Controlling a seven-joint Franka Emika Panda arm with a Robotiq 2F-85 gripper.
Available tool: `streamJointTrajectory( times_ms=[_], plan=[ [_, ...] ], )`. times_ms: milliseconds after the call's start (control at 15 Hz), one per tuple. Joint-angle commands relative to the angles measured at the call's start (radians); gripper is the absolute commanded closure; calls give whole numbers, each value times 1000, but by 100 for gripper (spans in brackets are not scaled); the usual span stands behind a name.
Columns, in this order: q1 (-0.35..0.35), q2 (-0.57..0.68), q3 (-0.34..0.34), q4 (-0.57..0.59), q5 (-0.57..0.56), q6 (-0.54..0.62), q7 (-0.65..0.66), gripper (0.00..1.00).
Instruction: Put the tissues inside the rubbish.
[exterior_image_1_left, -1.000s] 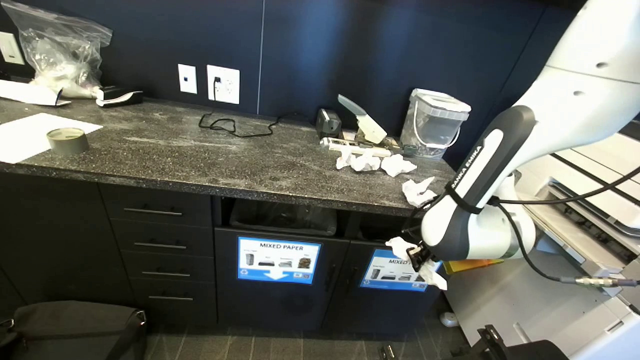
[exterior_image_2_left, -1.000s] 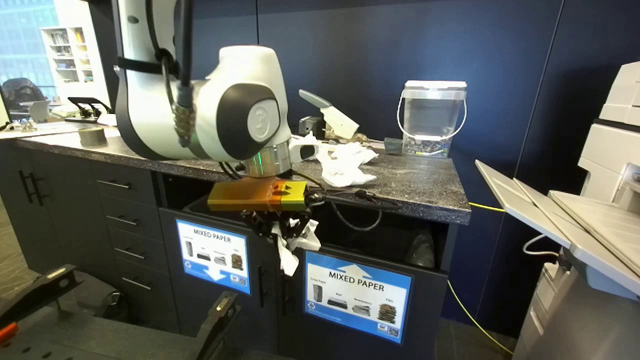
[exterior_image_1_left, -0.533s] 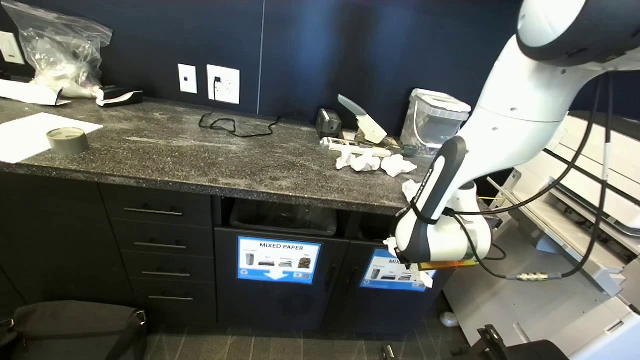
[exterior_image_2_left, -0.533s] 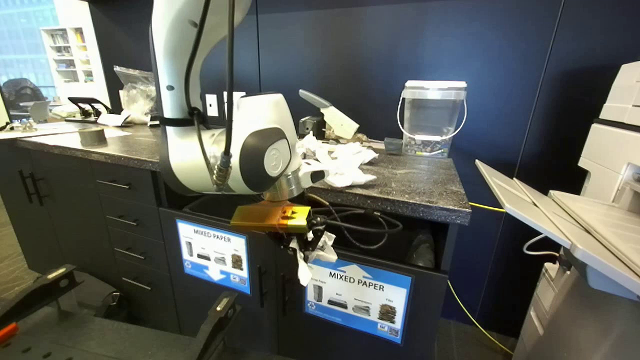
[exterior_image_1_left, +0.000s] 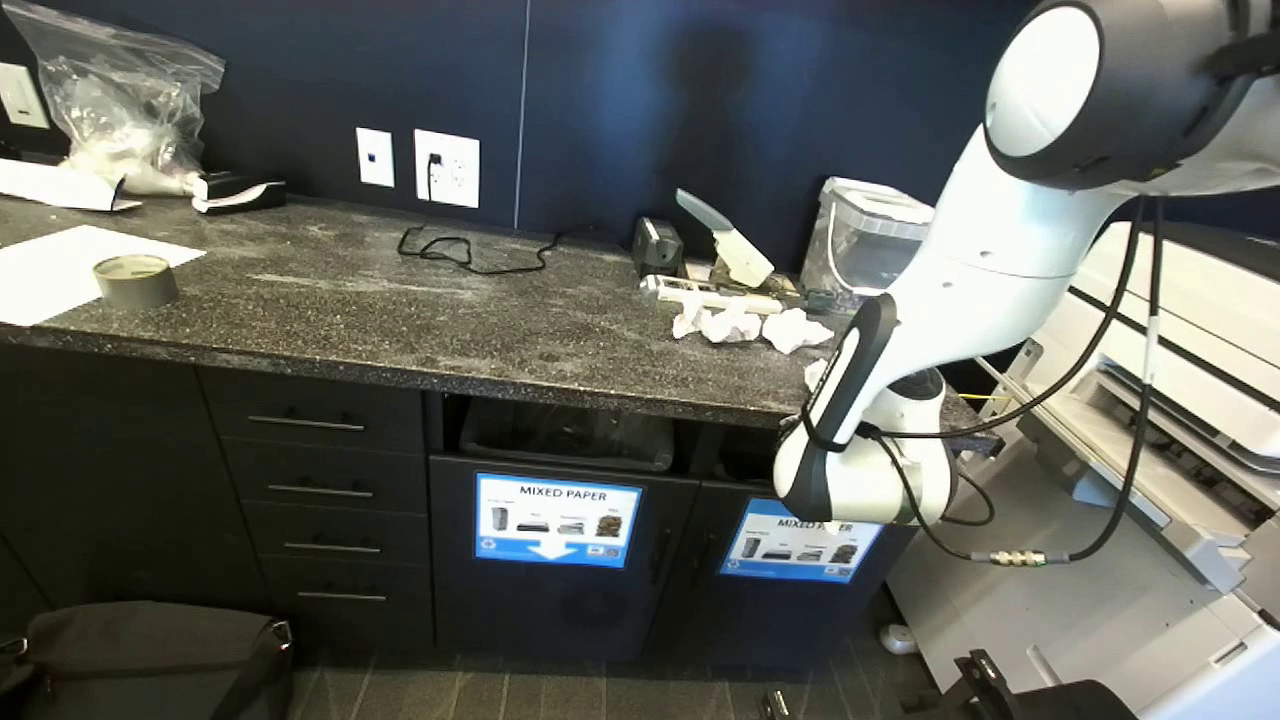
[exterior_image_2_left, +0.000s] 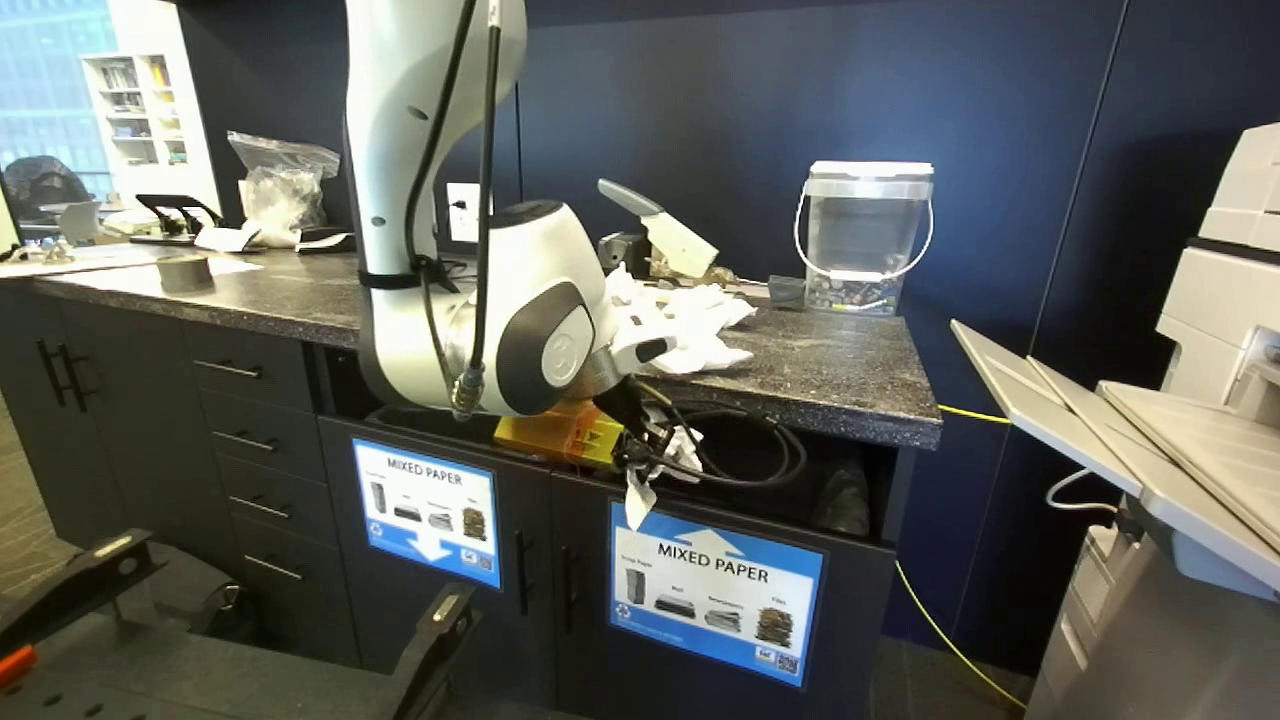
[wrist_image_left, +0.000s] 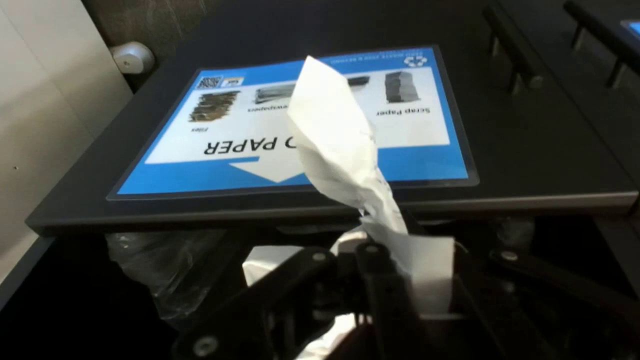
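A crumpled white paper tissue (wrist_image_left: 340, 145) hangs at the mouth of the dark cabinet opening (exterior_image_2_left: 775, 507), likely the rubbish, pinched by the black two-fingered gripper (exterior_image_2_left: 648, 458), its jaws almost together. One tail shows in front of the matte black door (wrist_image_left: 530, 155); whether any paper is past the door's top edge, I cannot tell. Let go now, that tail could catch the edge and drag the soft paper down outside. Pushing inward, the white robot arm (exterior_image_1_left: 980, 310) might strike the speckled grey countertop (exterior_image_2_left: 840, 365), or the looped black cable (exterior_image_2_left: 801, 458) might snag. A second ago the gripper pointed straight down near the door's side edge; it has since come across and slanted toward the opening. In an exterior view the arm now hides nearly all the held tissue, while the other crumpled tissues (exterior_image_1_left: 733, 324) in sight lie where they did.
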Motion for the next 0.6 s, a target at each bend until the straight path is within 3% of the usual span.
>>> streamJointTrajectory(
  times_ms=[0,533],
  plan=[
    [-79,72,73,67,9,138,36,88],
    [-236,227,164,208,-38,347,114,87]
  ],
)
